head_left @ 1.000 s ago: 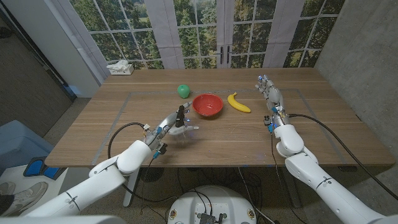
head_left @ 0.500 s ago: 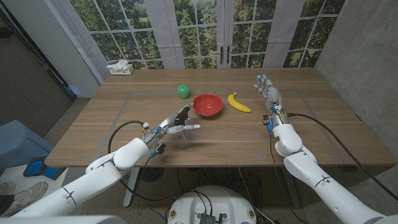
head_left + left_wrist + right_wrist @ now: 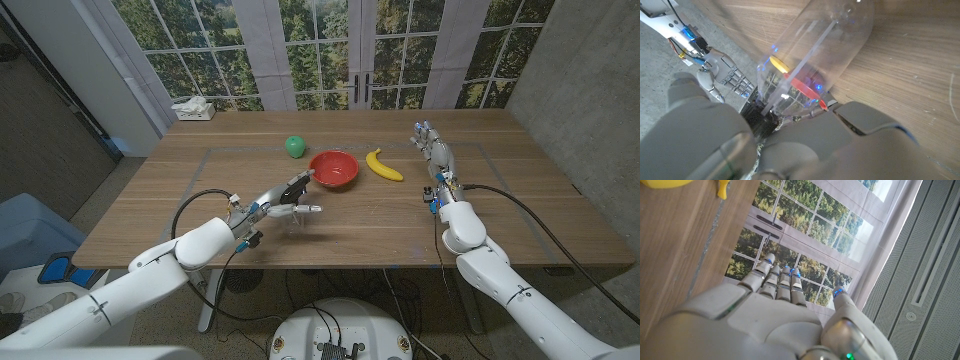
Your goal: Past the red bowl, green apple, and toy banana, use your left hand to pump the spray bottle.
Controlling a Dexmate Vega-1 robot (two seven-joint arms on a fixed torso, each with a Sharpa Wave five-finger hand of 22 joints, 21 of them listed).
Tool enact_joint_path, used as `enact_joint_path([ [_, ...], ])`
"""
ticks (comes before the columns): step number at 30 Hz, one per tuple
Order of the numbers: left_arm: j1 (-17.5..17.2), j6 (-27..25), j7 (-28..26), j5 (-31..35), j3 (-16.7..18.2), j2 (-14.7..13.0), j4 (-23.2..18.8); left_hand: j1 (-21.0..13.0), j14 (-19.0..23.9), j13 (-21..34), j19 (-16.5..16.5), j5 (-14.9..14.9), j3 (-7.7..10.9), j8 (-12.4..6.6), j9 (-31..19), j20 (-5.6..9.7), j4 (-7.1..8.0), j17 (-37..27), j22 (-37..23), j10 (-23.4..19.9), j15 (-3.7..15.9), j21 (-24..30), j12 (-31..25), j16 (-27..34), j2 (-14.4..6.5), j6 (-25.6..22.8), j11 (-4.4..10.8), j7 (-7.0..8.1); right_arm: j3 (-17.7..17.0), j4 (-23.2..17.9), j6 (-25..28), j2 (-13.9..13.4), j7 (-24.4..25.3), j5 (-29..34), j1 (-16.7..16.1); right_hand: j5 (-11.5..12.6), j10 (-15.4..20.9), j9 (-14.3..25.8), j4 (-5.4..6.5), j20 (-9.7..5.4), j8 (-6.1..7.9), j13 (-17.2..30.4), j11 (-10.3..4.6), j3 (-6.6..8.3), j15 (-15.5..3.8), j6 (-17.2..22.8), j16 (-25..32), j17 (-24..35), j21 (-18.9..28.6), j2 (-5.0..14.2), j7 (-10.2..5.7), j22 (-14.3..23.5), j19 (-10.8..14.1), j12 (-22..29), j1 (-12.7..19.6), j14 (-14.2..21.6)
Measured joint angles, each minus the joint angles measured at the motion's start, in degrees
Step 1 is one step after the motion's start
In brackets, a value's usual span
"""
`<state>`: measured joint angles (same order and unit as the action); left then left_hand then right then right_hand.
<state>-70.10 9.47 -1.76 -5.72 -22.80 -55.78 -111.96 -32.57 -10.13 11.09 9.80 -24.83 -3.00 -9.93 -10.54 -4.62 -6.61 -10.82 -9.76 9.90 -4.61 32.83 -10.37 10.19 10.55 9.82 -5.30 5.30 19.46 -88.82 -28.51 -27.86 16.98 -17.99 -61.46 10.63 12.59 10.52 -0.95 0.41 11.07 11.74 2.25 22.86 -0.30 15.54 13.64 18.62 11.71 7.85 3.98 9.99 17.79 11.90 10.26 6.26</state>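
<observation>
Two white arms reach in over the near edge of the wooden table (image 3: 150, 215). Nearest is the left robot hand (image 3: 278, 200), open at the clear spray bottle (image 3: 291, 206), which sits a little inside the front edge, left of centre. From above, the bottle is hard to read: its transparent body nearly vanishes against the wood, and only the dark pump head (image 3: 297, 183) at the fingertips stands out. Whether the bottle stands upright or leans I cannot tell from overhead. The left wrist camera is clearer about the bottle: the clear bottle body (image 3: 812, 55) runs out from between the grey fingers (image 3: 705, 125), its dip tube visible inside, and the black pump end shows between the thumb and fingers. Seen through and past the plastic are smears of red and yellow, distorted.

On the right side, the right robot hand (image 3: 434, 150) is released, fingers straight and together, holding nothing; its wrist view shows the fingers (image 3: 777, 280) extended toward the windows, with a yellow tip of the toy banana (image 3: 722, 187) cut off at the frame edge.

Just beyond the bottle sits the red bowl (image 3: 334, 168), close to the pump head. The toy banana (image 3: 382, 166) lies just right of the bowl, and the green apple (image 3: 294, 146) sits behind it to the left. Far back at the left corner rests a tissue box (image 3: 193, 109).
</observation>
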Motion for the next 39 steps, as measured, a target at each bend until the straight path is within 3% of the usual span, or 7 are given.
enact_joint_path([
  [13,-7.24,-1.15,-3.54,0.34,5.89,-6.23,-4.67,0.23,0.00,-0.01,0.00,-1.55,-1.66,0.00,0.01,0.01,0.11,0.01,0.01,0.05,0.00,-0.88,0.00,0.00,-0.23,0.10,-0.66,-0.52,0.68,-2.82,2.53,-0.37,1.30,2.05,0.07,0.00,0.00,0.00,0.00,0.42,0.00,0.00,0.00,0.00,0.00,0.00,0.00,-0.10,0.00,0.00,0.00,0.00,0.42,0.00,0.00,0.00],
  [21,-16.55,1.00,-7.14,0.25,13.07,-7.81,-6.14,0.53,0.01,-0.01,0.00,-2.46,-2.69,-0.48,0.01,0.01,0.34,0.01,0.01,-0.26,0.02,-0.88,-0.50,0.10,-0.54,-0.10,-0.97,-0.71,1.73,-4.47,5.43,-0.43,2.40,4.03,0.87,0.00,0.00,0.00,0.00,0.42,0.00,0.01,0.00,0.00,0.00,0.00,0.00,-0.29,0.00,0.00,0.00,0.00,0.42,0.00,0.00,0.00],
  [25,-22.52,4.58,-9.37,0.00,17.89,-5.26,-5.56,1.80,0.21,-0.01,0.08,-3.35,-3.68,-1.12,0.01,0.35,0.86,0.01,0.01,-0.06,1.04,-1.06,-0.90,0.68,-1.15,0.03,-0.30,0.48,2.30,-4.87,6.94,-0.36,2.82,4.92,1.40,0.00,0.00,0.00,0.00,0.41,0.00,0.01,0.00,0.00,0.00,0.00,0.00,-0.28,0.00,0.00,0.00,0.00,0.42,0.00,0.00,0.00],
  [31,-26.28,10.13,-10.40,-0.50,21.76,-0.30,-3.36,3.87,0.29,-0.01,0.12,-4.22,-5.26,-1.56,0.01,1.37,1.97,0.02,-0.17,0.04,2.42,-1.31,-1.34,1.07,-1.73,0.00,1.05,2.55,3.04,-4.96,8.02,0.01,3.08,5.50,2.20,0.00,0.00,0.00,0.00,0.41,0.00,0.01,0.00,0.00,0.00,-0.21,0.00,-0.28,0.00,0.00,-0.21,0.00,0.41,0.00,0.00,0.00],
  [34,-26.28,13.61,-10.20,-1.34,21.76,-0.30,-3.36,5.50,0.29,-0.01,0.03,-4.44,-6.33,-2.28,0.01,1.65,3.04,0.07,-0.26,-0.13,2.80,-1.69,-1.34,1.42,-2.46,0.01,1.87,3.12,3.40,-4.96,8.02,0.20,3.08,5.50,2.64,0.00,0.00,0.00,0.00,0.41,0.00,0.01,0.00,0.00,0.00,-0.21,0.00,-0.28,0.00,0.00,-0.21,0.00,0.41,0.00,0.00,0.00],
  [35,-26.68,14.36,-10.07,-1.61,23.26,3.23,-1.14,5.95,0.23,-0.09,-0.09,-4.44,-6.66,-2.57,0.01,1.77,3.37,0.11,-0.26,-0.05,3.15,-1.70,-1.65,1.56,-2.86,0.01,2.19,3.12,3.46,-4.95,8.60,0.24,3.25,5.69,2.75,0.00,0.00,0.00,0.00,0.41,0.00,0.01,0.00,0.00,0.00,-0.21,0.00,-0.28,0.00,0.00,-0.21,0.00,0.41,0.00,0.00,0.00],
  [39,-25.68,17.85,-9.02,-3.15,23.40,6.00,1.12,8.13,0.24,-0.31,-1.21,-4.44,-7.42,-3.98,0.09,2.17,4.83,0.16,-0.14,-0.06,4.02,-2.13,-2.07,1.92,-4.86,0.01,3.60,3.73,3.73,-4.69,9.14,0.44,3.28,5.70,3.24,0.00,0.00,0.00,-0.10,0.41,0.00,0.01,0.00,-0.10,0.00,-0.21,0.00,-0.28,0.00,0.00,-0.21,0.00,0.41,0.00,0.00,0.00],
])
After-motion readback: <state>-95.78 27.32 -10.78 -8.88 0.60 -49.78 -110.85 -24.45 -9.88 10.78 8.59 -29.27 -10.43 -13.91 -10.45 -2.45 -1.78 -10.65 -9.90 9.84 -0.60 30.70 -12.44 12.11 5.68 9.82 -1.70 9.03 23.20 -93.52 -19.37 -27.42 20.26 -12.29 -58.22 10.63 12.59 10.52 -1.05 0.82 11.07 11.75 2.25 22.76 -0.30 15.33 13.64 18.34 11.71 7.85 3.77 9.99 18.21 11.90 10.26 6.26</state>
